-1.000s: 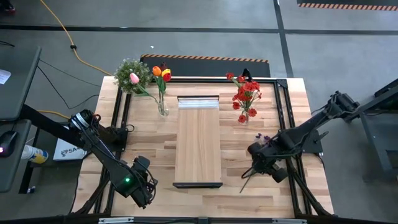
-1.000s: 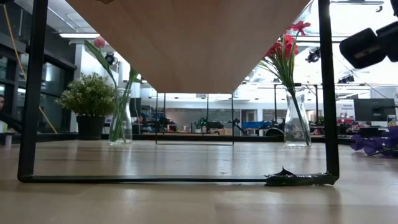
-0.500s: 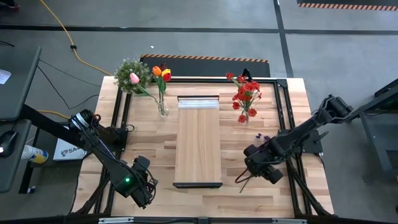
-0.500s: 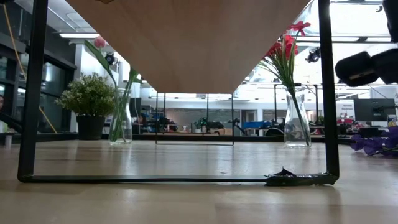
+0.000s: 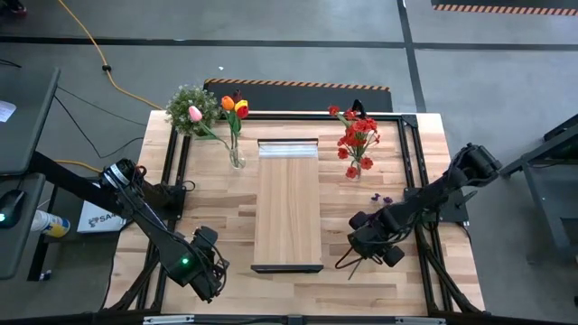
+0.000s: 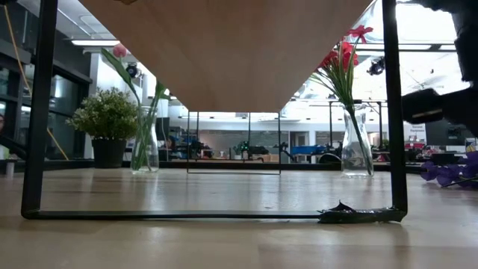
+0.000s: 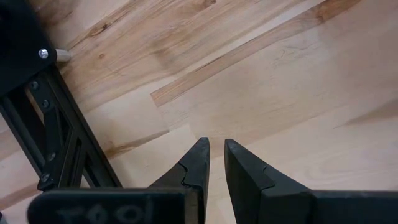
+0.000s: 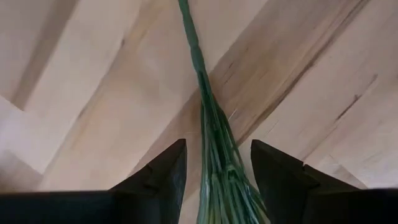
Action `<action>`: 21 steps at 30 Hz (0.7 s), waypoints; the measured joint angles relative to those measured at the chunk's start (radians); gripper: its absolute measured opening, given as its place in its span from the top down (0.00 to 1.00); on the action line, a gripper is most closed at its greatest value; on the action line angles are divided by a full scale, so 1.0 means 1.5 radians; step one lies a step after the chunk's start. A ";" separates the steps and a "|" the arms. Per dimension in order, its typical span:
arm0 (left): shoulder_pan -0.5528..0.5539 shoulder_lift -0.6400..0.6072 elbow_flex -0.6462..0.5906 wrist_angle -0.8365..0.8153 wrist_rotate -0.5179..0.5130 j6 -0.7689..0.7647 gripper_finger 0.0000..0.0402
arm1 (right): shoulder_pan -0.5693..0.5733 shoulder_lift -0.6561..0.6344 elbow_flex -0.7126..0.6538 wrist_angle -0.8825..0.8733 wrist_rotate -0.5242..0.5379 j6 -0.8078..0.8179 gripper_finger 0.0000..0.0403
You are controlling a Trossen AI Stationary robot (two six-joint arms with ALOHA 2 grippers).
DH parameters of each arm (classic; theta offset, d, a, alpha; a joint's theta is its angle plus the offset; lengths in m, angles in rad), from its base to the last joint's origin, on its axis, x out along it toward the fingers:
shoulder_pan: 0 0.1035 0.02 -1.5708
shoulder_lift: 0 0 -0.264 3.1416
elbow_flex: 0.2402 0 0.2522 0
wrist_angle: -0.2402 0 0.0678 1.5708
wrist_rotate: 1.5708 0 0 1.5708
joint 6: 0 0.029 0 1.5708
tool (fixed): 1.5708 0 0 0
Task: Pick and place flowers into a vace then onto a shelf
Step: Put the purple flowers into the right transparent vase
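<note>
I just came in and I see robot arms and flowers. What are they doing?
The right gripper is low over the table, fingers open on either side of a green flower stem lying there. Two vases already hold flowers: tulips and red blossoms. The shelf stands between them. The left gripper waits near the table's front edge.

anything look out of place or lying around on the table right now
Yes: a purple small-blossom spray lies flat on the butcher-block tabletop instead of standing in a vase. Its green stem runs between the open fingers of the right gripper.
</note>
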 joint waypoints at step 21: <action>0.000 0.000 0.000 0.000 -0.007 0.000 0.79 | -0.002 0.082 0.002 0.036 0.005 -0.004 0.71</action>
